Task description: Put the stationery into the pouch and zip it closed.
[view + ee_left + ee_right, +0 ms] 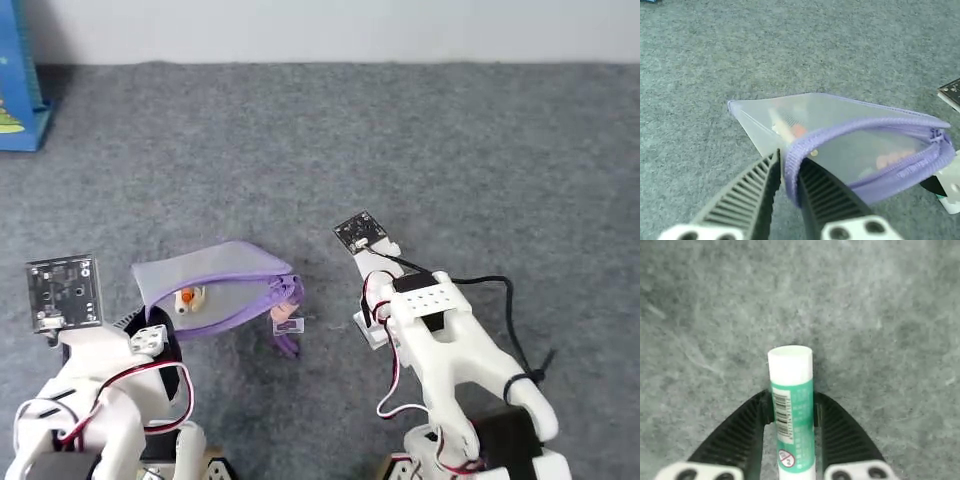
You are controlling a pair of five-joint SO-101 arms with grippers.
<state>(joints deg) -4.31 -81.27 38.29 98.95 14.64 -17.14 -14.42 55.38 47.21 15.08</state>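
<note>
The left tool [786, 167] is clamped on the zipper edge of the translucent purple pouch [855, 130], which is held above the grey counter [420, 140] with an orange-tipped item [186, 297] inside. The right tool [791, 402] is clamped on a glue stick [790, 367], near the pouch.

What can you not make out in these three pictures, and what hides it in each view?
- Left wrist view: the stationery inside the translucent purple zip pouch shows as orange-and-white smudges through its frosted wall.
- Right wrist view: the green-and-white glue stick, lower end cut off by the picture's edge.
- High view: the blue box, cut by the left edge.
</note>
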